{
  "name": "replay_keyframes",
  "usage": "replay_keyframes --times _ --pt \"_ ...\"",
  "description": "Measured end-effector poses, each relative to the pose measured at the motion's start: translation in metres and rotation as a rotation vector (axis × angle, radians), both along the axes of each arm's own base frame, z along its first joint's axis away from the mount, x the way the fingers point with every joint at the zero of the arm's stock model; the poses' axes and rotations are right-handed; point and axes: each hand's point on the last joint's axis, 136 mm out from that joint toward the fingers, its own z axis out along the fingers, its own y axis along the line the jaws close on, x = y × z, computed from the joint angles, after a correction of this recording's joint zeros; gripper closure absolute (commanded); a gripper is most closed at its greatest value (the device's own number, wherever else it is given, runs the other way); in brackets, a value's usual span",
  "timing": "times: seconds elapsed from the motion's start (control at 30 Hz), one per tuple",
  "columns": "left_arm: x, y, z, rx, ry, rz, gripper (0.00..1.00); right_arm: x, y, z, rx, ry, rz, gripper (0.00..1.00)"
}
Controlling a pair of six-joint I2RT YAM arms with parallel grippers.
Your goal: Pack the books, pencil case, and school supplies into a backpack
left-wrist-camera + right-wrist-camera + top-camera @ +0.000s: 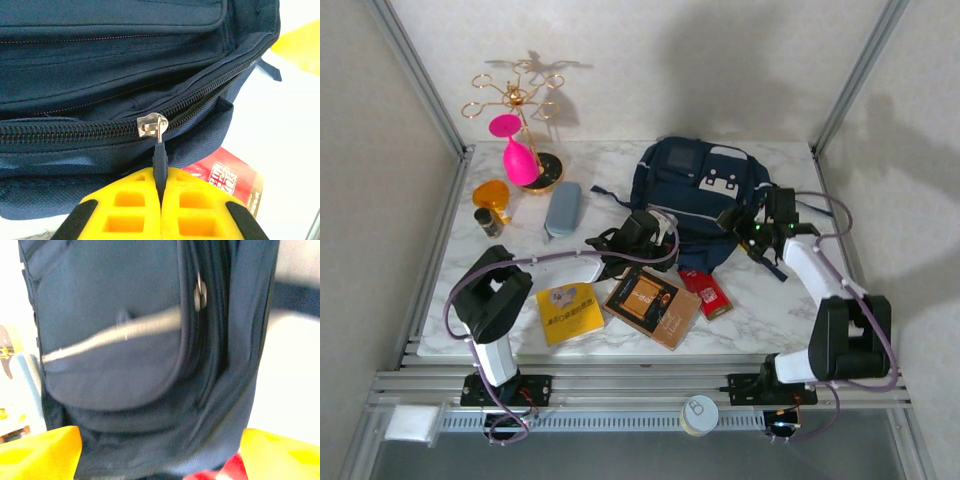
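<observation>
The navy backpack (705, 195) lies at the back middle of the table. My left gripper (161, 175) is shut on the dark pull tab (160, 162) of its silver zipper slider (151, 125); to the right of the slider the zip gapes. My right gripper (160, 455) is open at the backpack's right side (745, 225), its yellow fingers (40, 450) wide apart with the blurred fabric (125, 340) between them. The red pack (707, 293) lies just in front of the backpack. A yellow book (570, 312) and a dark book with gold print (653, 300) lie near the front. The grey-blue pencil case (563, 208) rests at the left.
A gold stand with a pink glass (520, 160), an orange object (492, 193) and a small dark bottle (487, 221) occupy the back left. Metal frame posts border the marble table (770, 310). A white-lidded can (699, 413) sits on the front rail.
</observation>
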Motion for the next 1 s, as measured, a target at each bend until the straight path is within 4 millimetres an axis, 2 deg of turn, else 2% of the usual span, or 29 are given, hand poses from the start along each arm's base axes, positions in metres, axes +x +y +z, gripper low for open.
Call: replay_keyframes --times 0.13,0.2,0.27,0.33,0.47,0.6,0.73,0.9,1.0 --pt "-0.002 -0.004 -0.002 -0.001 0.003 -0.01 1.0 -0.024 0.033 -0.017 0.091 0.086 -0.039 0.06" --pt "-0.002 -0.005 -0.001 -0.001 0.003 -0.012 1.0 -0.026 0.048 -0.023 0.13 0.123 -0.067 0.06" --pt "-0.003 -0.008 0.0 -0.005 0.002 -0.019 1.0 -0.02 0.056 -0.028 0.141 0.136 -0.101 0.07" --pt "-0.005 -0.011 0.002 -0.007 -0.001 -0.026 1.0 -0.01 0.057 -0.037 0.134 0.153 -0.151 0.19" --pt "-0.008 -0.013 0.002 -0.003 -0.003 -0.035 1.0 0.007 0.056 -0.052 0.089 0.182 -0.203 0.53" --pt "-0.006 -0.007 -0.003 0.031 -0.007 -0.018 1.0 0.021 0.067 -0.048 0.006 0.146 -0.169 0.88" --pt "-0.003 0.001 -0.002 0.051 -0.028 0.014 1.0 0.028 0.075 -0.036 -0.054 0.09 -0.099 1.0" --pt "-0.007 0.032 0.012 0.043 -0.041 0.087 1.0 0.018 0.081 -0.022 -0.118 0.031 0.064 1.0" --pt "-0.003 0.059 0.015 0.04 -0.03 0.144 1.0 0.014 0.072 -0.009 -0.133 -0.004 0.138 1.0"
